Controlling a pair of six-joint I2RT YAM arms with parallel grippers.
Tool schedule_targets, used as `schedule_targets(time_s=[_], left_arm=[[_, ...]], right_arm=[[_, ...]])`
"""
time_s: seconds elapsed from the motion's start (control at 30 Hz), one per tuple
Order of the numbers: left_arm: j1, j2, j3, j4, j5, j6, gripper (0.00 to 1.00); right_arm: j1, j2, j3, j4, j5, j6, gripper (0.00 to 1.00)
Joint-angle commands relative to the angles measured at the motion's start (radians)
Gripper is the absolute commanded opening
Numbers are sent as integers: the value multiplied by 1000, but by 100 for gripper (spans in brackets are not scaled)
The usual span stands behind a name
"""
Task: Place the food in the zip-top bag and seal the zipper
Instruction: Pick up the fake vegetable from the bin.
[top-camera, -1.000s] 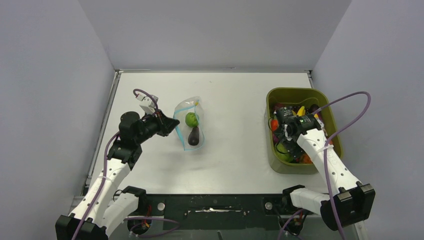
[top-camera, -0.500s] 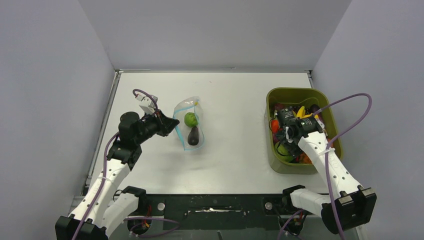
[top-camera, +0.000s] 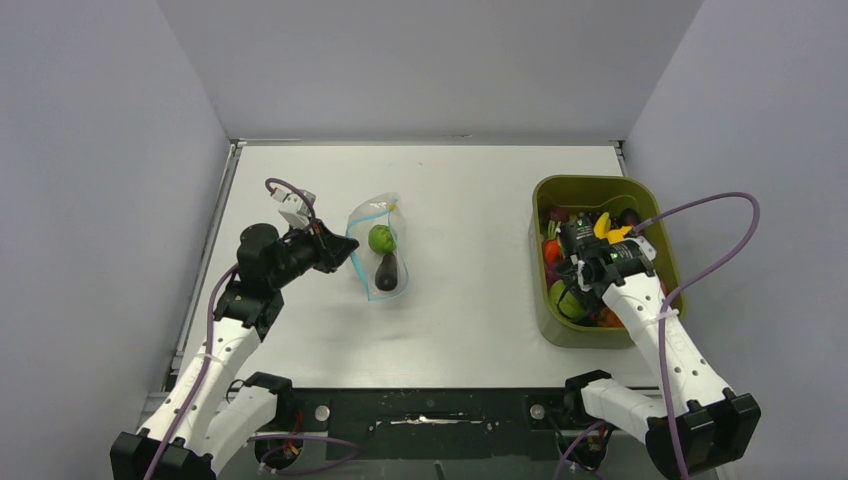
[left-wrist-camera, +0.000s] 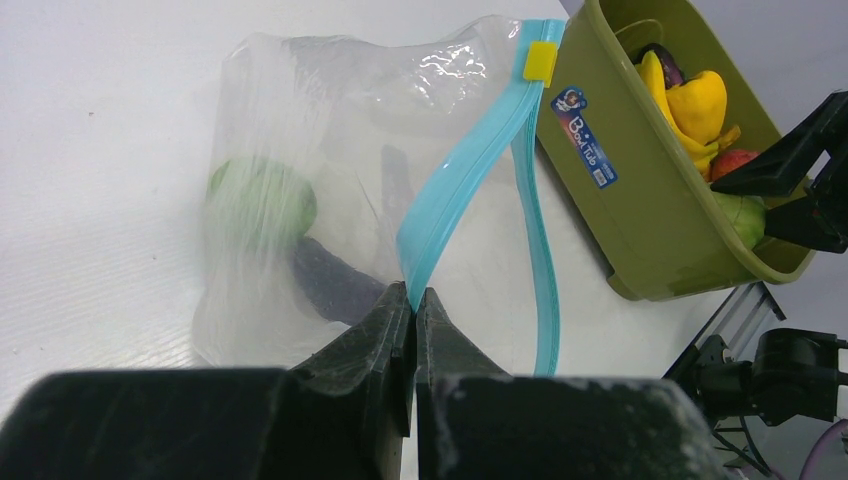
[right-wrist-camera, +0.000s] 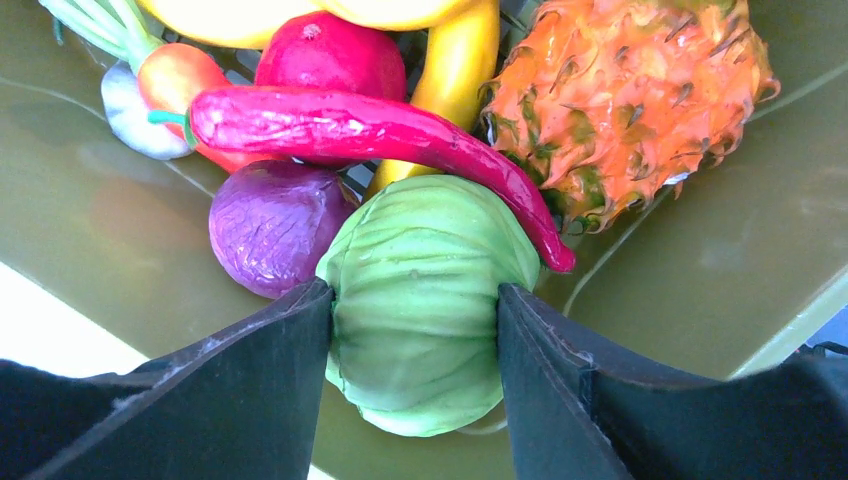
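Observation:
The clear zip-top bag (top-camera: 378, 245) lies left of centre with a green lime (top-camera: 381, 238) and a purple eggplant (top-camera: 387, 272) inside. My left gripper (top-camera: 343, 251) is shut on the bag's blue-teal zipper (left-wrist-camera: 470, 170) and holds the mouth open; its tips (left-wrist-camera: 412, 297) pinch the strip, whose yellow end (left-wrist-camera: 541, 62) is at the far side. My right gripper (top-camera: 572, 288) is down in the olive bin (top-camera: 585, 181). Its fingers press both sides of a green cabbage (right-wrist-camera: 420, 300) at the right gripper (right-wrist-camera: 412, 290).
The bin holds more food: a red chilli (right-wrist-camera: 360, 125), a purple onion (right-wrist-camera: 275, 225), an orange pineapple (right-wrist-camera: 625, 90) and a yellow banana (right-wrist-camera: 460, 60). The bin (left-wrist-camera: 640, 200) also shows in the left wrist view. Grey walls surround the table.
My right gripper has moved toward the near side of the bin and down onto the green cabbage. The left gripper and the bag have not moved.

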Motion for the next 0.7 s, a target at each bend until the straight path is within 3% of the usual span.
schedule_targets(time_s=[0.0, 0.67], left_arm=[[-1, -20, 11, 36, -4, 17, 0], [-1, -15, 11, 38, -4, 17, 0]], right_arm=[[-7, -26, 51, 50, 81, 7, 51], [-7, -90, 90, 159, 180, -77, 47]])
